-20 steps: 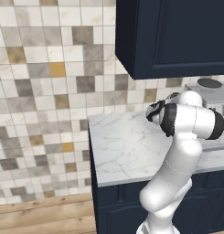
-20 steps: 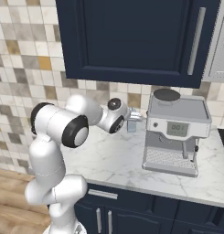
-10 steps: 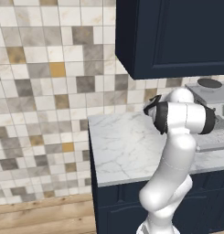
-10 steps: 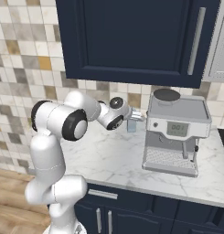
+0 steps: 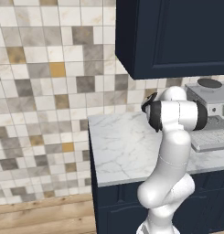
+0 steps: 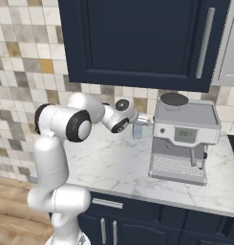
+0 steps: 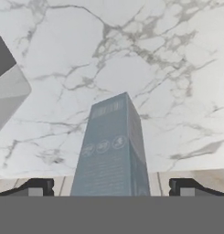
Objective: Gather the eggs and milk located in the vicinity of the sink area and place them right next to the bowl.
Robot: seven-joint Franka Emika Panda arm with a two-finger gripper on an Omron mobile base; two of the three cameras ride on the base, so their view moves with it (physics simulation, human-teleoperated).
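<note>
Milk [image 7: 111, 151] stands between the open end effector's [image 7: 111, 187] fingertips.

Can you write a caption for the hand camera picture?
Open gripper poised above the upright pale blue-grey milk carton on the white marble counter.

Blue-grey milk carton [image 7: 111, 151] upright on marble.

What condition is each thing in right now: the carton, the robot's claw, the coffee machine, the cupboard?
milk: upright on the marble counter, untouched, between the two fingertips.
gripper: open wide, one fingertip either side of the carton, not closed on it.
coffee machine: standing on the counter, nothing under its spout.
wall cabinet: door shut.
</note>
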